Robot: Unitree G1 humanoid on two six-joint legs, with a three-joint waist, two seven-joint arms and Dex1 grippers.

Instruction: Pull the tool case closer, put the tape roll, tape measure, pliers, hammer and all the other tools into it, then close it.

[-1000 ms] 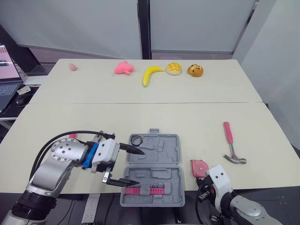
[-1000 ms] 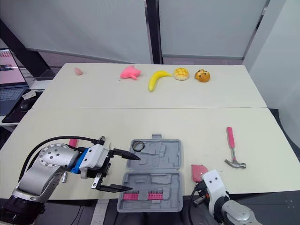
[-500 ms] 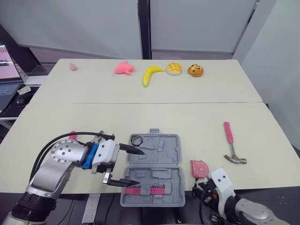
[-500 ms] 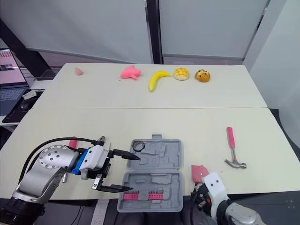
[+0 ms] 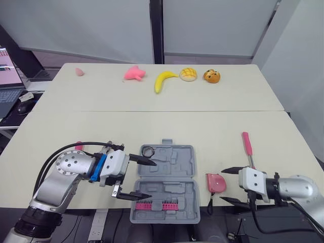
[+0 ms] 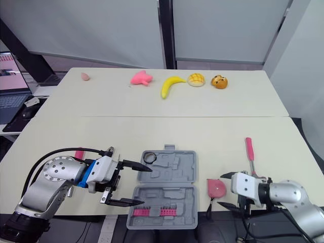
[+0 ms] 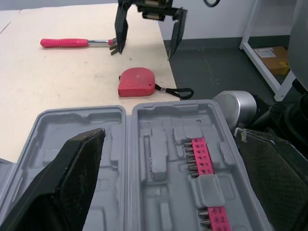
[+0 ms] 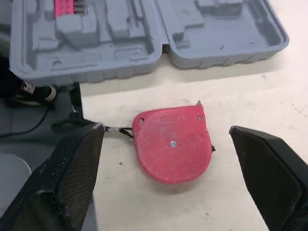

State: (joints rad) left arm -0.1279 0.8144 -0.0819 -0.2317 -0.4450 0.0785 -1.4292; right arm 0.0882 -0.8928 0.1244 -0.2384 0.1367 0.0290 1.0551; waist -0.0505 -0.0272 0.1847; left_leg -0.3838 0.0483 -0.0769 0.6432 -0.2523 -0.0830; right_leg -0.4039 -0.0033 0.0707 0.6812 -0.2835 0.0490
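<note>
The tool case (image 5: 172,192) lies open at the table's (image 5: 101,131) near edge, with the left gripper (image 5: 151,180) spread wide at its left side. The right gripper (image 5: 223,185), fingers apart, faces the tape measure (image 5: 214,183) beside the case. A ring inside is probably the tape roll (image 5: 147,147).

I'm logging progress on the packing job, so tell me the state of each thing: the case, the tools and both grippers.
tool case: open, lying flat
tape roll: inside the case
tape measure: on the table, outside the case
hammer: lying on the table, outside the case
left gripper: open, empty
right gripper: open, empty
</note>
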